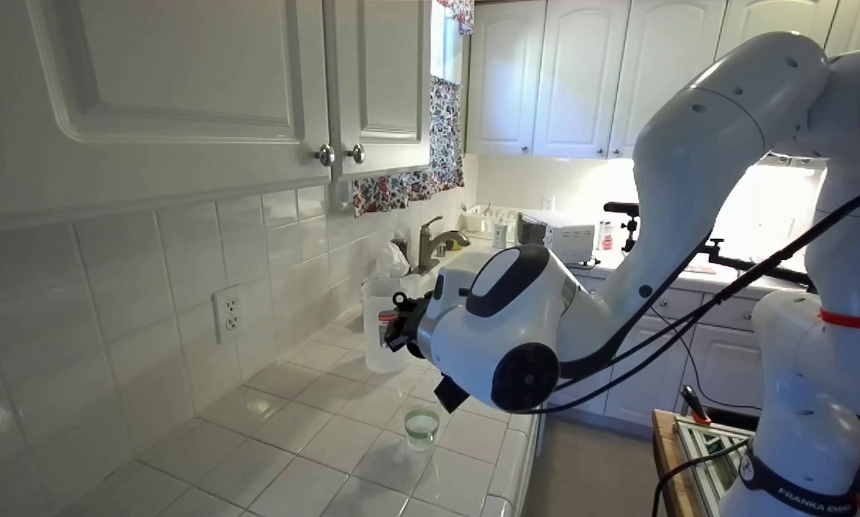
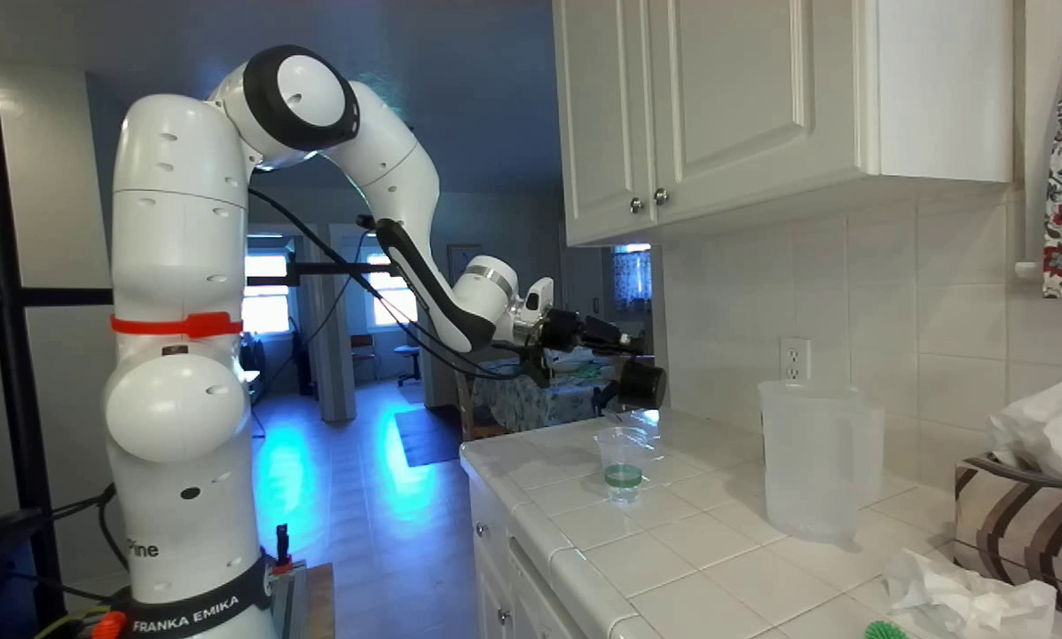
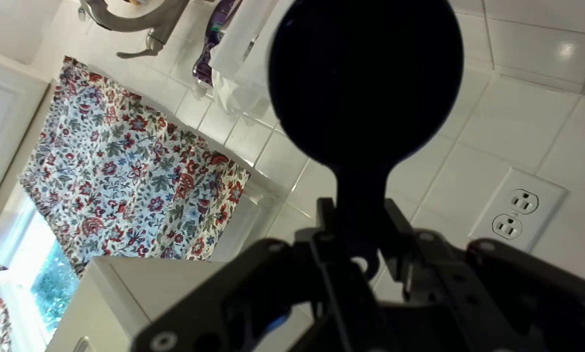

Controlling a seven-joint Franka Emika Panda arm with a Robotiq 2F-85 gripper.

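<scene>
In the wrist view my gripper (image 3: pixel 359 215) is shut on the handle of a black scoop (image 3: pixel 365 78). The scoop's round bowl fills the top of that view, and a holed handle end shows between the fingers. Its inside is too dark to make out. An exterior view has the bowl (image 2: pixel 641 384) hanging below and just past the tips of the gripper (image 2: pixel 624 340), above the counter. Lower down, a clear cup with a green band (image 2: pixel 622 477) stands upright on the tiles, apart from the scoop. It is also visible in an exterior view (image 1: pixel 422 429), under the gripper (image 1: pixel 404 323).
A translucent pitcher (image 2: pixel 814 470) stands on the tiled counter (image 2: pixel 699 550) near the wall. Beside it are a striped tissue box (image 2: pixel 1027 532) and a crumpled tissue (image 2: pixel 970 595). Wall cabinets (image 1: pixel 379 79) overhang the counter. A faucet (image 1: pixel 437 240) rises by the sink.
</scene>
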